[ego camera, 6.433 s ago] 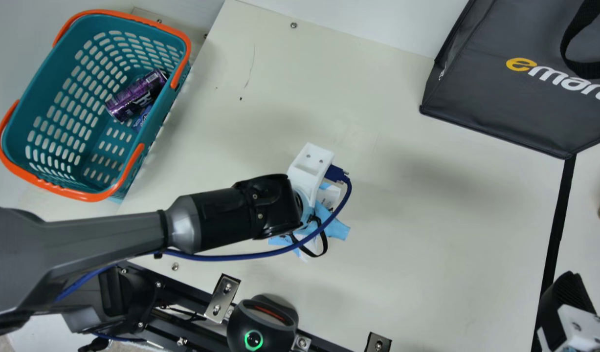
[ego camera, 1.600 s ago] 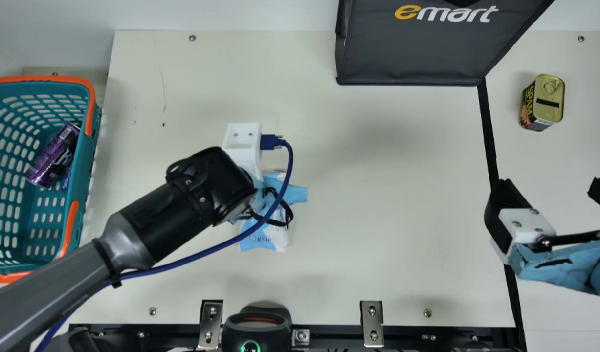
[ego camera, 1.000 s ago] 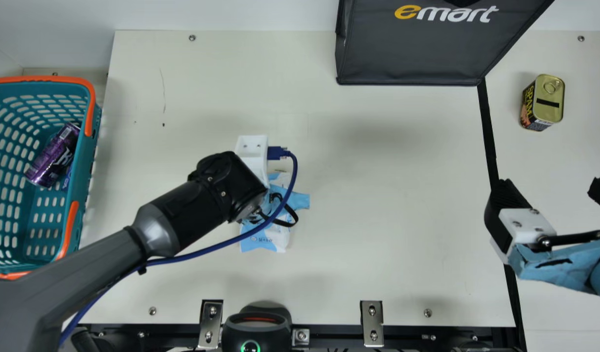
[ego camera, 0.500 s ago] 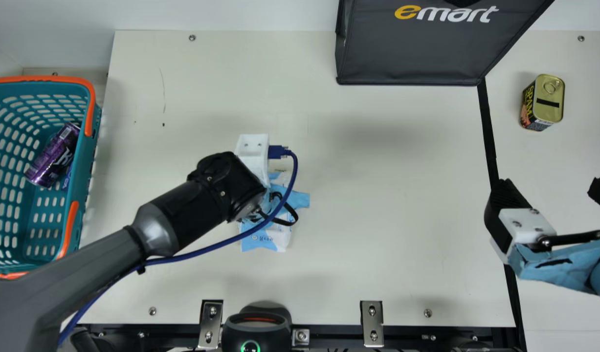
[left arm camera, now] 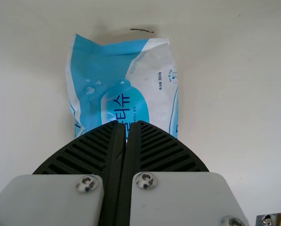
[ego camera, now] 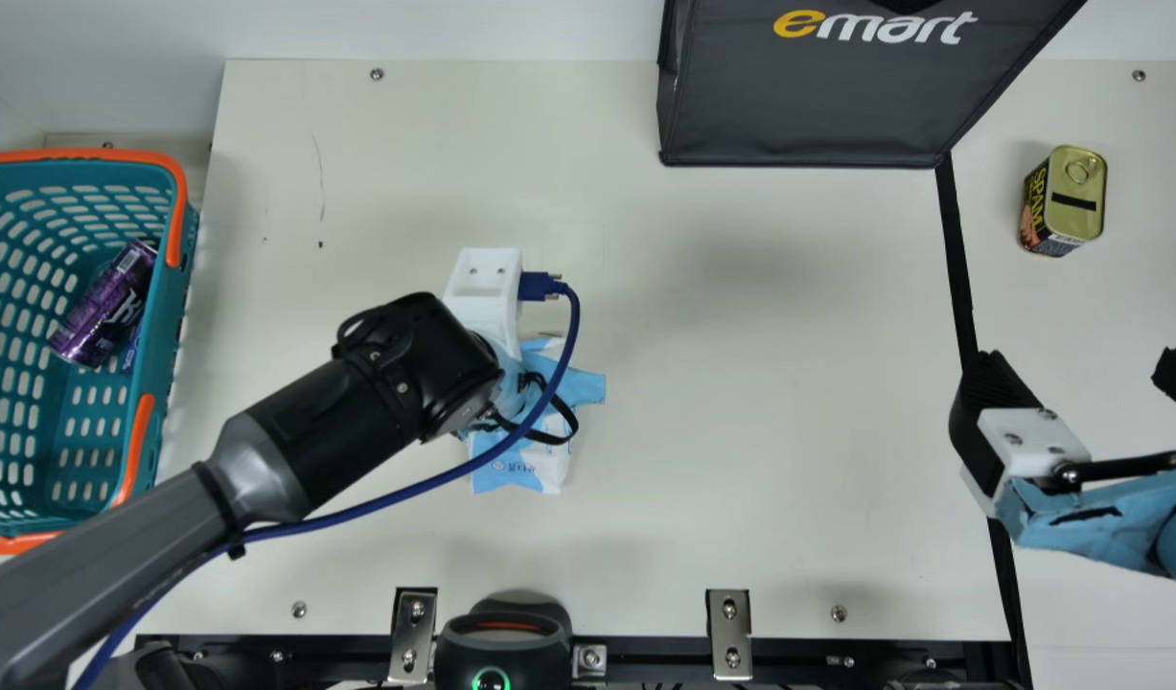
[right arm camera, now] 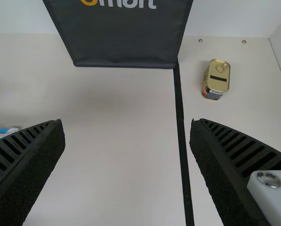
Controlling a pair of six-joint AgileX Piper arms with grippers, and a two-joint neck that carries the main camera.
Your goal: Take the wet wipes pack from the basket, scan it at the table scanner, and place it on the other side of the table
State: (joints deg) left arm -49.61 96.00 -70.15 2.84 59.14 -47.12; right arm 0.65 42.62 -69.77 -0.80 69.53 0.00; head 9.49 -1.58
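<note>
My left gripper [ego camera: 482, 292] hangs over the wet wipes pack [ego camera: 520, 471], which lies label up on the table left of centre. In the left wrist view the same gripper [left arm camera: 127, 123] is shut, its fingers side by side over one part of the blue-and-white pack [left arm camera: 100, 68]; whether they touch it I cannot tell. The table scanner [ego camera: 506, 637], with a green ring lit, is at the front edge. Off to the right, my right gripper [ego camera: 1086, 374] stands open with nothing in it, and likewise in the right wrist view, the gripper [right arm camera: 126, 123].
The teal basket [ego camera: 172, 287] at the left holds a purple can [ego camera: 103, 305] and a blue item. A dark bag [ego camera: 808, 105] stands at the back. Beyond the black tape line [ego camera: 958, 259] a canned-meat tin [ego camera: 1076, 203] stands on the right side.
The main camera turned after the oldest picture. Over the last half second my left arm shifted slightly left and toward the back, while the pack stayed nearly in place. My right arm kept still.
</note>
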